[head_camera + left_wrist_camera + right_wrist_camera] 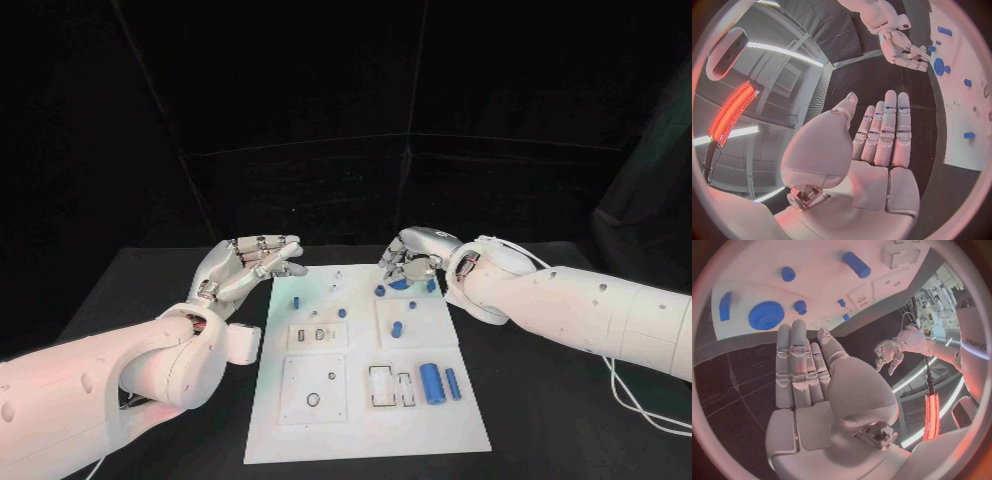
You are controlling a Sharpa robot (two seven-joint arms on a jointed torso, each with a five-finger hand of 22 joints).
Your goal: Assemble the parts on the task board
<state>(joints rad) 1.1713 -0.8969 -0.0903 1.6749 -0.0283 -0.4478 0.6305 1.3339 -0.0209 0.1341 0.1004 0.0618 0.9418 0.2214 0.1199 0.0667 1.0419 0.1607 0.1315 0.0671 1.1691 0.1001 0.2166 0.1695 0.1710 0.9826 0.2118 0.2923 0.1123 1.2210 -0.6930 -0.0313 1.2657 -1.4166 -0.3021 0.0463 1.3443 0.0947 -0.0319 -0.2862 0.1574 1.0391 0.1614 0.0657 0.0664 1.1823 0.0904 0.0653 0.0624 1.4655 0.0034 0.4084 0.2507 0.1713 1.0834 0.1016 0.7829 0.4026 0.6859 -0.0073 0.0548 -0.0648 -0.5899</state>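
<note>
Both robot hands open at the far end of the board

Nearest on the black worktop (173, 440) lies the white board (361, 420), its long side running away from the robot. At its near right, two blue cylinders (430, 379) lie side by side next to rectangular slots; a plate with an oval hole sits to their left. Further up, small blue pegs (342, 313) stand around the middle of the board, and one blue piece (394, 327) lies on a square plate. At the far end sits a blue gear (400, 285), with a blue block (431, 286) near it.

Just beyond the board's far left corner, the left robot hand (248, 265) hovers above the worktop, palm sideways, fingers straight and close together, holding nothing. Over the far right corner, the right robot hand (415, 256) hangs above the gear, fingers extended and slightly curled, also empty. From the right wrist view, the gear (766, 315) lies just past its fingertips (792, 332).
</note>
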